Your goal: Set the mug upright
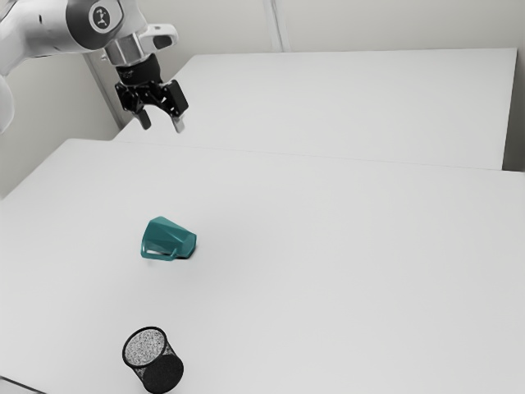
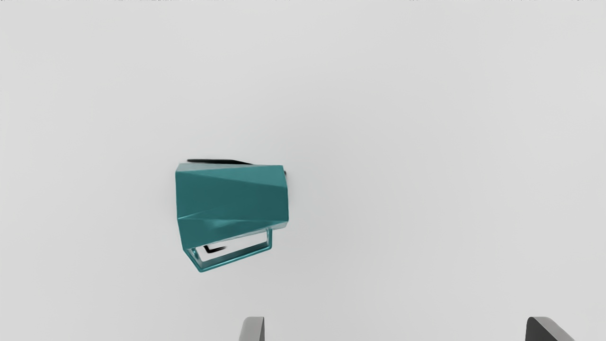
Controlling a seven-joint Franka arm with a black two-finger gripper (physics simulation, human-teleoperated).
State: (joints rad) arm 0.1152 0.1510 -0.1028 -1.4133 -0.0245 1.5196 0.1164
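The claw (image 1: 162, 125) is up in the air, high over the white worktop (image 1: 369, 263). Its two fingers are spread wide, and there is nothing pinched in them. Down below, well apart from the fingers, is the blue-green mug (image 1: 167, 239). It lies on its side on the worktop, so it is not standing up. Its fat end points to the exterior view's left, and its thinner end points to the exterior view's right. I think the fat end is the part you drink from. The handle (image 2: 236, 255) sticks out from one side of the mug, on the side near the exterior view's camera.

Farther from the claw, past the mug, is a black cup (image 1: 152, 359) with a round rim. It looks like it is standing up, and it does not touch the mug.

How far along is the job? The mug is right there on the worktop, but the big part, having it stand on its bottom, is not done. What is left, I think, is to go down, get a good hold, tip the mug up, put its bottom flat, and let go softly so it doesn't fall over.
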